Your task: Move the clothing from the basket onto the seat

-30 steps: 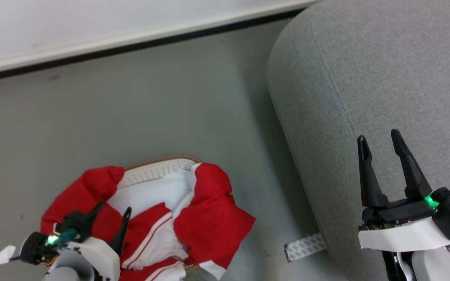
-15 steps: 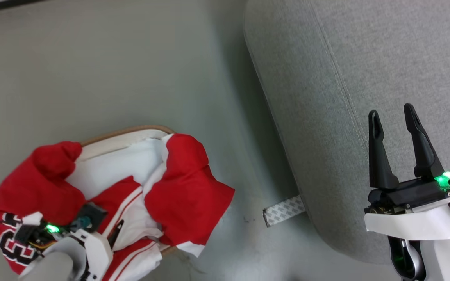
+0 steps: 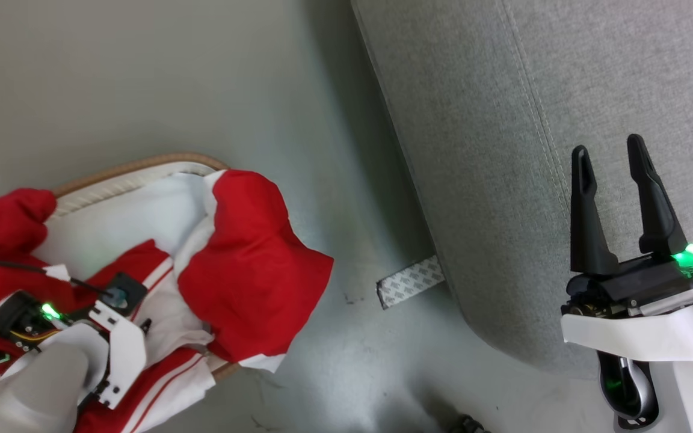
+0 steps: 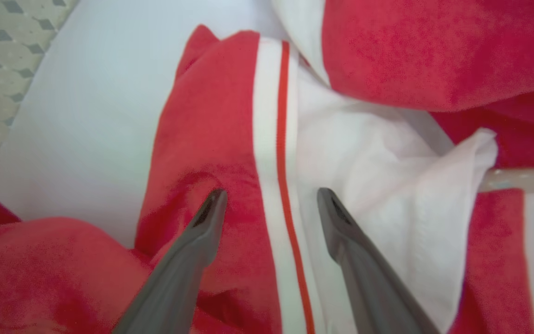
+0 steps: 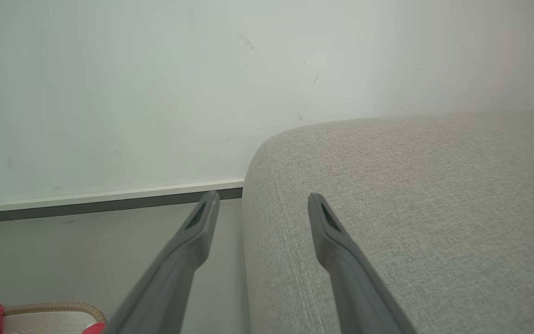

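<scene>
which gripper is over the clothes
The left gripper, fingers open astride striped trim on the clothing; the right gripper stands open over the seat edge.

your head camera has tipped down and swung, so the whole scene has slid up and left in its view, and the basket [image 3: 142, 163] now sits at the left edge. your left arm [image 3: 21, 385] has pitched over. the left jaws pointed up across the clothing [image 3: 250, 270] a second ago and now aim down into it, fingertips [image 4: 213, 202] either side of the striped trim [image 4: 278, 139]. the right jaws show higher against the seat [image 3: 473, 120].
</scene>
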Available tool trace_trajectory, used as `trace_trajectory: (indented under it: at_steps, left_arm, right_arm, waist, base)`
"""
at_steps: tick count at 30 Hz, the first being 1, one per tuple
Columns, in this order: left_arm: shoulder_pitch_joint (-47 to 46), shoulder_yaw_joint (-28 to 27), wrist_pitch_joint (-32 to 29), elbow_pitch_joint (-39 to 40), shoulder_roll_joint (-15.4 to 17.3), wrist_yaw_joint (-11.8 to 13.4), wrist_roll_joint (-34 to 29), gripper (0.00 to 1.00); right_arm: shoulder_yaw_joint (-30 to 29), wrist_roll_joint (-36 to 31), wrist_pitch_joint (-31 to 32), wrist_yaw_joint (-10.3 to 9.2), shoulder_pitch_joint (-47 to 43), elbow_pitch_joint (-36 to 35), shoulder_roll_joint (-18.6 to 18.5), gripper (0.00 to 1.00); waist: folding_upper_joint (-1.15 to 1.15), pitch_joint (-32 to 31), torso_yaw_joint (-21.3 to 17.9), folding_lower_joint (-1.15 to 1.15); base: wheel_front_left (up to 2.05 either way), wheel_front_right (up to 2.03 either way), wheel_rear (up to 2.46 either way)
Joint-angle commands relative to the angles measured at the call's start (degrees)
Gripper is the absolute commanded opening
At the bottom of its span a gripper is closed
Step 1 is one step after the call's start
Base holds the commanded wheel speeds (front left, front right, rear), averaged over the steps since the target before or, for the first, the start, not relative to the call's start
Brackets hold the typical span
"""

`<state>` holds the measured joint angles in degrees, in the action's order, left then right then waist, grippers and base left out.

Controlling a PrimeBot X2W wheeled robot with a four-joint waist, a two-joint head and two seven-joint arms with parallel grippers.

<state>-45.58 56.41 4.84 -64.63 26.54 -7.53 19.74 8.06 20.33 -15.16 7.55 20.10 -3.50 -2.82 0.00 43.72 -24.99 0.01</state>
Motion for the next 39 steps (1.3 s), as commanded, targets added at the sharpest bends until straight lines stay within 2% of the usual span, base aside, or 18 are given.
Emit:
trace_trajectory:
  at_steps: [1, 11, 12, 13, 14, 20, 24, 39]
  left_arm:
    - [-1.28, 1.37, -1.51, -0.89, 0.77, 0.08, 1.76, 1.00]
    - [-3.77, 6.19, -5.18, -3.85, 1.39, 0.09, 4.14, 0.98]
    - [-3.82, 6.46, -5.16, -4.03, 1.33, 0.09, 4.66, 0.53]
    - [-3.84, 6.74, -4.95, -4.12, 1.24, 0.08, 5.03, 0.30]
    - [-3.83, 7.03, -4.65, -4.18, 1.14, 0.08, 5.23, 0.00]
    - [-3.60, 8.41, -2.81, -4.59, 0.18, 0.08, 7.64, 0.00]
    - [-2.97, 8.90, -0.77, -4.85, -1.58, 0.08, 9.07, 0.00]
    - [0.91, 8.02, 9.76, -2.53, -12.56, 0.08, 16.19, 0.00]
  right_arm:
    - [0.50, 0.51, 0.00, -0.12, 0.91, -0.26, -0.13, 1.00]
    - [1.48, 1.77, 0.00, -0.12, 0.44, -0.75, -0.13, 1.00]
    - [1.46, 1.78, 0.00, -0.12, 0.45, -0.69, -0.14, 1.00]
    - [1.41, 1.81, 0.00, -0.12, 0.50, -0.56, -0.14, 1.00]
    - [1.33, 1.78, 0.00, -0.12, 0.60, -0.45, -0.14, 1.00]
    - [0.91, 1.04, 0.00, -0.12, 1.19, 0.34, -0.14, 1.00]
    - [0.32, 0.06, 0.00, -0.12, 1.19, 0.89, -0.14, 1.00]
    - [-2.20, -5.95, 0.00, -0.12, -2.03, 5.54, -0.16, 1.00]
  waist:
    - [0.00, 1.58, -0.93, -0.01]
    - [0.00, 3.21, -2.06, -0.01]
    - [0.00, 3.22, -2.09, -0.01]
    - [0.00, 3.20, -2.08, -0.01]
    - [0.00, 3.15, -2.05, -0.01]
    - [0.00, 1.52, -1.11, -0.01]
    - [0.00, -1.38, 0.42, -0.01]
    - [0.00, -20.12, 12.04, -0.01]
  base:
    - [0.00, 0.00, 0.00]
    - [0.00, 0.00, 0.00]
    - [0.00, 0.00, 0.00]
    - [0.00, 0.00, 0.00]
    - [0.00, 0.00, 0.00]
    - [0.00, 0.00, 0.00]
    - [0.00, 0.00, 0.00]
    - [0.00, 0.00, 0.00]
